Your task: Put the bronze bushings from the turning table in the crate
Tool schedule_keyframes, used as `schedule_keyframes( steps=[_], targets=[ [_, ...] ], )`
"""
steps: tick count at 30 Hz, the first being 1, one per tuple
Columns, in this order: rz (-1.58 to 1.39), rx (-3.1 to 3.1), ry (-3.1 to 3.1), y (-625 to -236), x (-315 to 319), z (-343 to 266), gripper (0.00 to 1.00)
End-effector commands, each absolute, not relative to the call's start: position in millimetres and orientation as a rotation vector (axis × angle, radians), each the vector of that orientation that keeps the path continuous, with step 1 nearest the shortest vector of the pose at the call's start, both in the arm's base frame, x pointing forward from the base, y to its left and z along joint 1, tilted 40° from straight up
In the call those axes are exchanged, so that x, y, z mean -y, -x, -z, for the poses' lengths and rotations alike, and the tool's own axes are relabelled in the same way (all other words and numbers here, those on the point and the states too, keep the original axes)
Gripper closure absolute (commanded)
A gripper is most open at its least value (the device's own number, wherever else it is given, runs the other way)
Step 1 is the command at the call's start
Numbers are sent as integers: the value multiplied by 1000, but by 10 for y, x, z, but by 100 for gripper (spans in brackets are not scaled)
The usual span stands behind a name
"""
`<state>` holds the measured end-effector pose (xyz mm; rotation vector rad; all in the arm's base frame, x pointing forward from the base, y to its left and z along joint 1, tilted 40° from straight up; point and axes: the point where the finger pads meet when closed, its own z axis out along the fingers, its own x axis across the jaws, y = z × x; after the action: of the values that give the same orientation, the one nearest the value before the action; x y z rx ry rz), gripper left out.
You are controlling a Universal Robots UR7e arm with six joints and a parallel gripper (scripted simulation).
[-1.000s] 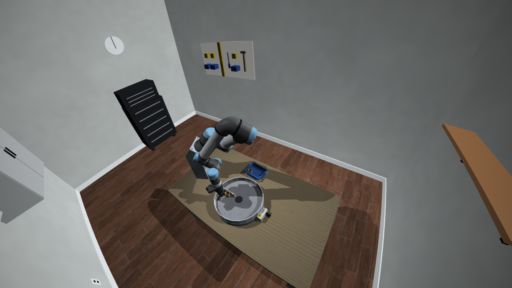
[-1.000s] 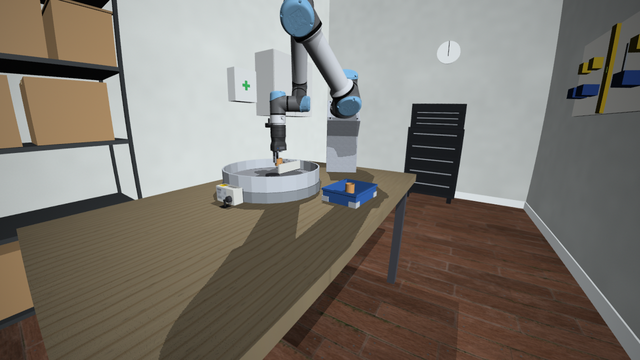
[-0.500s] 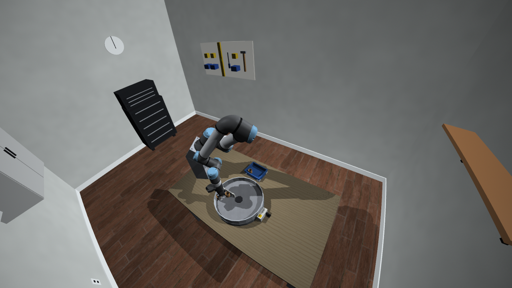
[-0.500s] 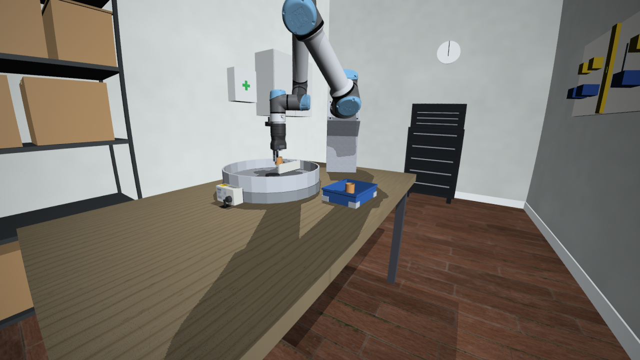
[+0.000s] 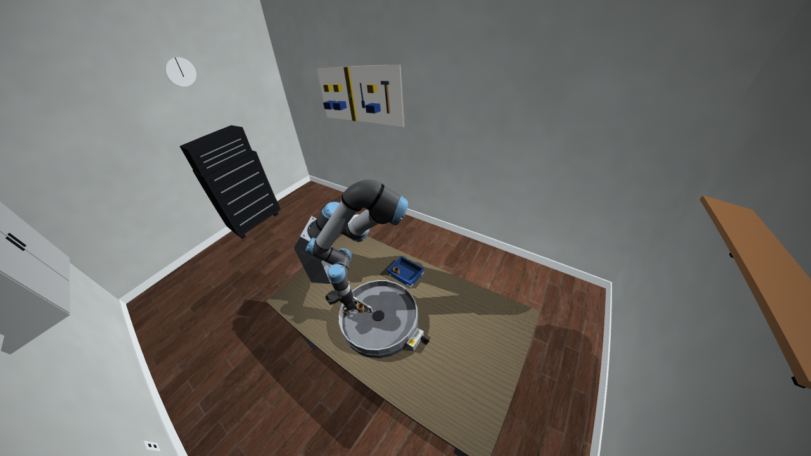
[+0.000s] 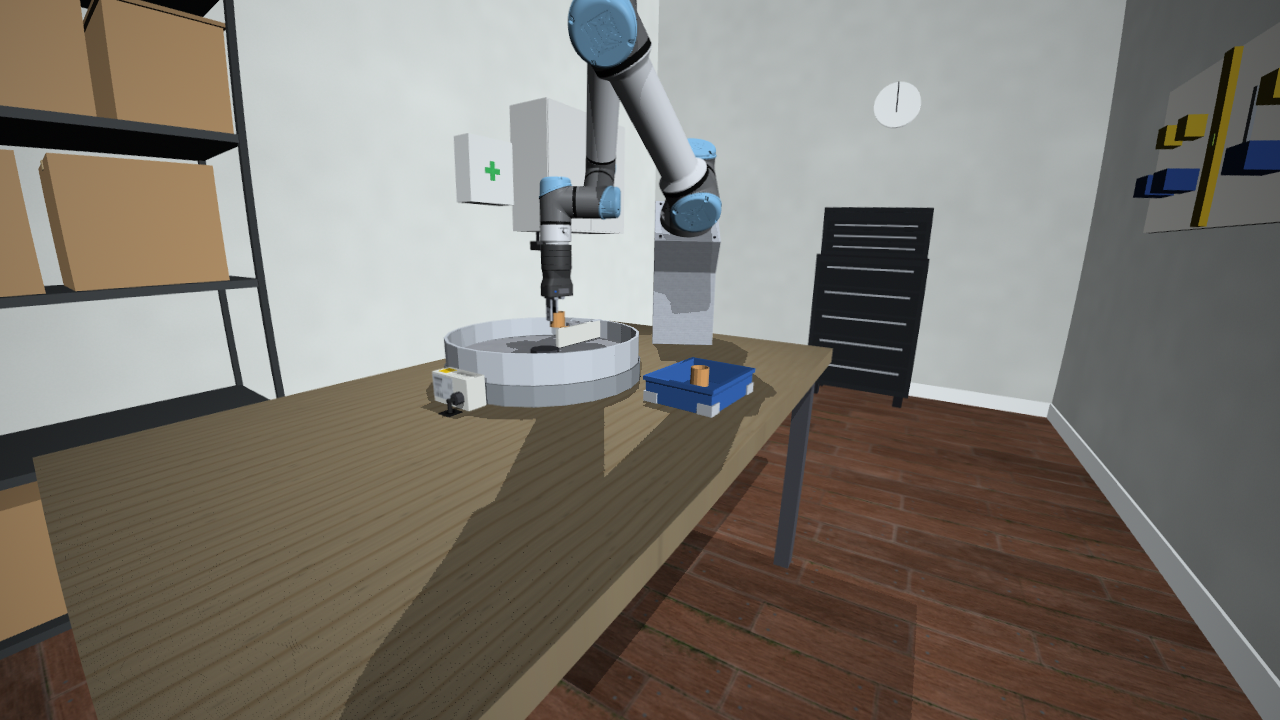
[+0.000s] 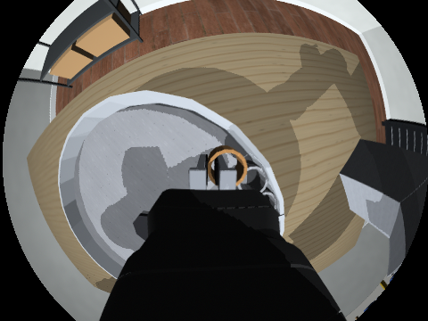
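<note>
Between the fingers of my closed claw, one bronze ring is pinched by its wall; it seems stiff, fairly heavy, maybe slippery.

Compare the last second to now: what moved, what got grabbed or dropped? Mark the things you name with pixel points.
Gripper (image 5: 354, 305) (image 6: 552, 316) (image 7: 210, 164) rose slightly, lifting a bronze bushing (image 5: 360, 306) (image 6: 559, 319) (image 7: 226, 151) with it. No new grab or release. The crate (image 5: 410, 271) (image 6: 682, 394) and the bushing in it (image 5: 396, 270) (image 6: 699, 376) stayed put.
</note>
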<state>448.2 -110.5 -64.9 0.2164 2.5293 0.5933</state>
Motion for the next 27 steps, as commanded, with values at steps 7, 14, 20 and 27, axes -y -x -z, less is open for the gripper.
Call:
schedule_keyframes(
  steps=[7,14,20,27],
  targets=[
    [-592,-2529,-216,-4467,1122,621,100],
    [-592,-2529,-216,-4443,1138,586,100],
    [-592,-2529,-216,-4427,1150,563,100],
    [-592,-2529,-216,-4427,1150,563,100]
  ],
)
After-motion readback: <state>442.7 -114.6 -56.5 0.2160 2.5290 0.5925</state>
